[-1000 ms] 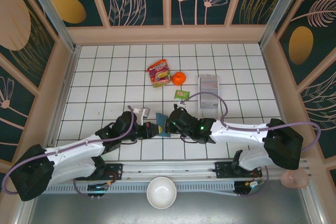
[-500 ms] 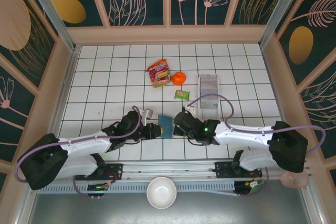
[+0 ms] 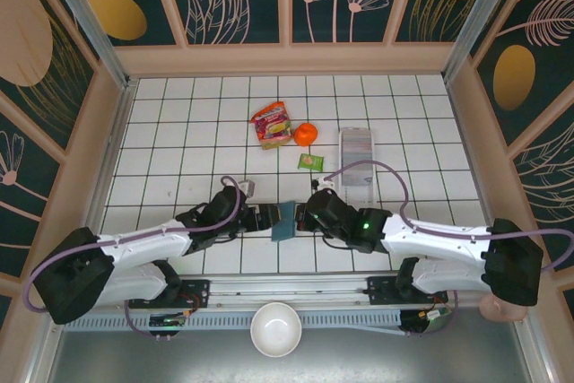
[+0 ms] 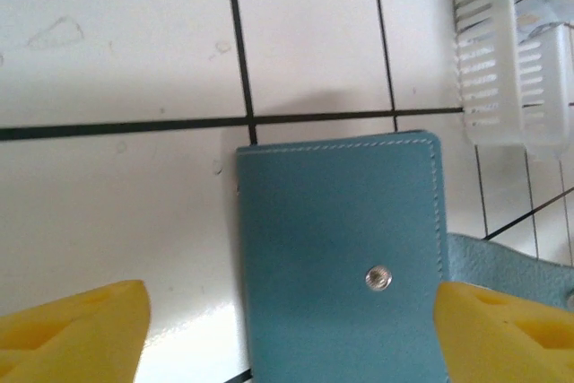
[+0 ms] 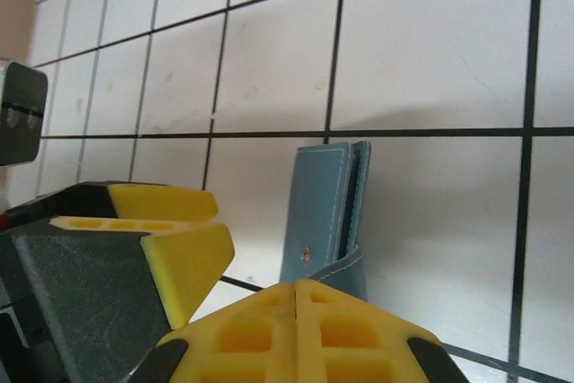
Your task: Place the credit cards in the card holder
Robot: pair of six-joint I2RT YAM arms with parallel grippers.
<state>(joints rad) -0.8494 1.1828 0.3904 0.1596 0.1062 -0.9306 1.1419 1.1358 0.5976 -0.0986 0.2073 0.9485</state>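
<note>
The teal card holder [image 3: 285, 220] is folded and seems to stand tilted on its edge on the white tiles between my two grippers. In the left wrist view its stitched face with a metal snap [image 4: 380, 277] lies between the yellow fingers [image 4: 76, 329] of my left gripper [image 4: 291, 334], which is open and not touching it. From above, the left gripper [image 3: 266, 220] sits just left of the holder. My right gripper [image 5: 297, 325] is shut, with its tips [image 3: 305, 216] against the holder's loose flap [image 5: 348, 268]. The credit cards are hidden.
A long clear plastic tray [image 3: 356, 144] lies behind the right gripper and shows at the top right of the left wrist view [image 4: 498, 51]. Further back are a green packet [image 3: 310, 161], an orange [image 3: 306, 134] and a red snack bag [image 3: 271, 124]. A white bowl [image 3: 275, 328] sits below the rail.
My left gripper has opened and let go of the card holder. The holder now sits lower on the tiles, and my right gripper has shifted slightly right.
</note>
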